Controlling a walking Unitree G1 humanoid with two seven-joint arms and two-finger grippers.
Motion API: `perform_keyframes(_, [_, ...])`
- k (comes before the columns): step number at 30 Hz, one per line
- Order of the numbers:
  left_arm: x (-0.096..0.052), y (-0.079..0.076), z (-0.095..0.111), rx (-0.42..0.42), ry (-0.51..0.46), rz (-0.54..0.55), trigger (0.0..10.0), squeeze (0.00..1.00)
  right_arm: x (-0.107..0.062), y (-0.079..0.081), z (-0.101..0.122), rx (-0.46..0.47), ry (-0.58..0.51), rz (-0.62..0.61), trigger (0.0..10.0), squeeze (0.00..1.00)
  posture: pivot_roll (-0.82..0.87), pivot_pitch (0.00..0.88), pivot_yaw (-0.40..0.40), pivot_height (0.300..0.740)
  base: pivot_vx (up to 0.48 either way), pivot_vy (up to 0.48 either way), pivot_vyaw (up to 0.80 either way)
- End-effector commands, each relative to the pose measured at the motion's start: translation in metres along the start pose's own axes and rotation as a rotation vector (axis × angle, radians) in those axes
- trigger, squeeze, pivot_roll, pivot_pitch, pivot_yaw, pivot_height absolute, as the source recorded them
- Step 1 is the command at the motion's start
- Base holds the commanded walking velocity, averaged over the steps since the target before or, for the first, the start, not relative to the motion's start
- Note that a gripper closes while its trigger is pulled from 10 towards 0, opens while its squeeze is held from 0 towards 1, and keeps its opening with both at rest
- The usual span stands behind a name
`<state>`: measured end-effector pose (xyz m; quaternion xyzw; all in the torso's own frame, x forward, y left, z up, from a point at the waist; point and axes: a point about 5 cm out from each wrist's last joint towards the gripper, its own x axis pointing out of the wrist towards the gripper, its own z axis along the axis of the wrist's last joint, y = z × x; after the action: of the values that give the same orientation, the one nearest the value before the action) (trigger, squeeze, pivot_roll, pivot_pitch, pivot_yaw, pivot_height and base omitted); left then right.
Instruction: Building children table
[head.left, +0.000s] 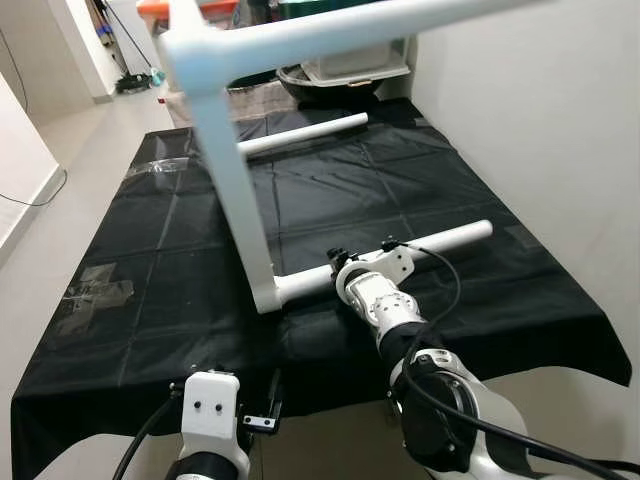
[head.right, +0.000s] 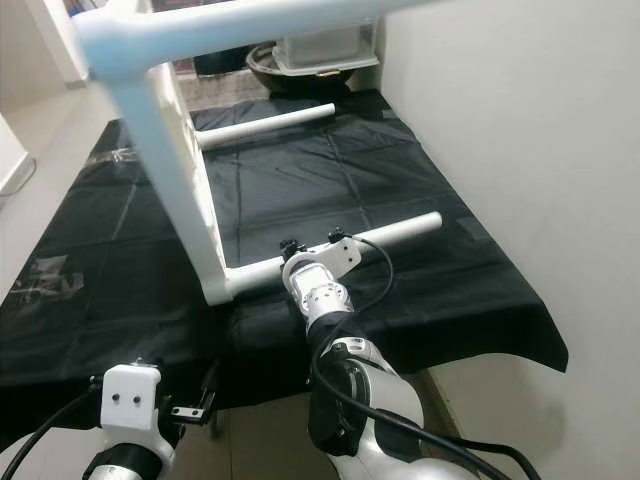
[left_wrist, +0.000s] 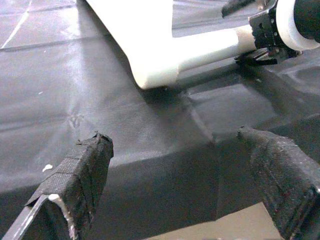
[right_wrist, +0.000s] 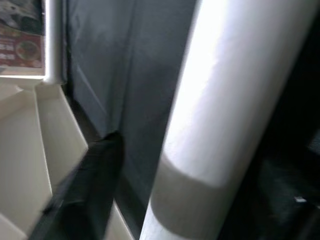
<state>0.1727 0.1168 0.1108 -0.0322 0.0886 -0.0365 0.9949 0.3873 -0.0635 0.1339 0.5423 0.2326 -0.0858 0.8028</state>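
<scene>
Black sheeting (head.left: 330, 190) covers the counter. At the lower left of the frame my left pincer (left_wrist: 185, 185) hangs spread at its near edge. Just beyond, at centre, my right pincer (head.left: 340, 268) is open around the lying white tube (head.left: 455, 238) joined to the white frame (head.left: 235, 190). Farther back, upper centre, lies another white tube (head.left: 300, 135).

My right arm (head.left: 395, 310): ribbed silver cylinders, a white bracket, looping black cable, glossy black-and-silver elbow; my left wrist (head.left: 211, 408): white block with two small dark screws; left fingers (left_wrist: 80, 175): black, coarse-textured pads.
</scene>
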Motion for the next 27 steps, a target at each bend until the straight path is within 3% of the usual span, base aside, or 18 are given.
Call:
perform_keyframes(1, [-0.001, 0.003, -0.004, 0.023, 0.026, 0.011, 10.0, 0.00, -0.004, -0.003, -0.048, 0.023, 0.131, -0.029, 10.0, 1.00, 0.14, 0.079, 0.042, 0.740, 0.000, 0.000, 0.00])
perform_keyframes(2, [-0.001, 0.003, -0.004, 0.023, 0.026, 0.011, 10.0, 0.00, -0.004, -0.003, -0.048, 0.023, 0.131, -0.029, 10.0, 1.00, 0.14, 0.079, 0.042, 0.740, 0.000, 0.000, 0.00])
perform_keyframes(3, [0.000, 0.003, -0.004, 0.023, 0.026, 0.009, 10.0, 0.00, -0.006, 0.000, -0.053, 0.018, 0.156, -0.018, 10.0, 0.00, 0.13, 0.076, 0.044, 0.740, 0.000, 0.000, 0.00])
perform_keyframes(7, [0.001, 0.002, -0.004, 0.024, 0.026, 0.009, 10.0, 0.00, -0.013, 0.009, -0.063, -0.019, 0.239, 0.085, 10.0, 0.00, 0.13, 0.073, 0.038, 0.740, 0.000, 0.000, 0.00])
perform_keyframes(12, [0.002, 0.002, -0.005, 0.024, 0.027, 0.010, 10.0, 0.00, -0.020, 0.007, -0.062, -0.032, 0.274, 0.110, 10.0, 0.00, 0.12, 0.070, 0.040, 0.740, 0.000, 0.000, 0.00])
perform_keyframes(14, [0.005, 0.002, -0.005, 0.025, 0.026, 0.008, 10.0, 0.00, -0.031, -0.012, -0.045, -0.056, 0.280, 0.101, 10.0, 0.00, 0.10, 0.059, 0.042, 0.740, 0.000, 0.000, 0.00])
perform_keyframes(17, [0.006, 0.002, -0.005, 0.025, 0.024, 0.008, 10.0, 0.00, -0.037, -0.021, -0.035, -0.079, 0.282, 0.110, 10.0, 0.00, 0.09, 0.058, 0.041, 0.740, 0.000, 0.000, 0.00])
perform_keyframes(19, [0.009, 0.003, -0.006, 0.026, 0.027, 0.010, 10.0, 0.00, -0.046, -0.038, -0.017, -0.096, 0.296, 0.120, 10.0, 0.00, 0.08, 0.046, 0.045, 0.740, 0.000, 0.000, 0.00])
perform_keyframes(23, [0.011, 0.003, -0.006, 0.027, 0.023, 0.009, 10.0, 0.00, -0.052, -0.063, -0.011, -0.147, 0.344, 0.080, 10.0, 0.00, 0.07, 0.045, 0.046, 0.740, 0.000, 0.000, 0.00])
perform_keyframes(27, [0.012, 0.003, -0.006, 0.028, 0.022, 0.009, 10.0, 0.00, -0.056, -0.066, -0.009, -0.190, 0.335, 0.117, 10.0, 0.00, 0.08, 0.040, 0.045, 0.740, 0.000, 0.000, 0.00])
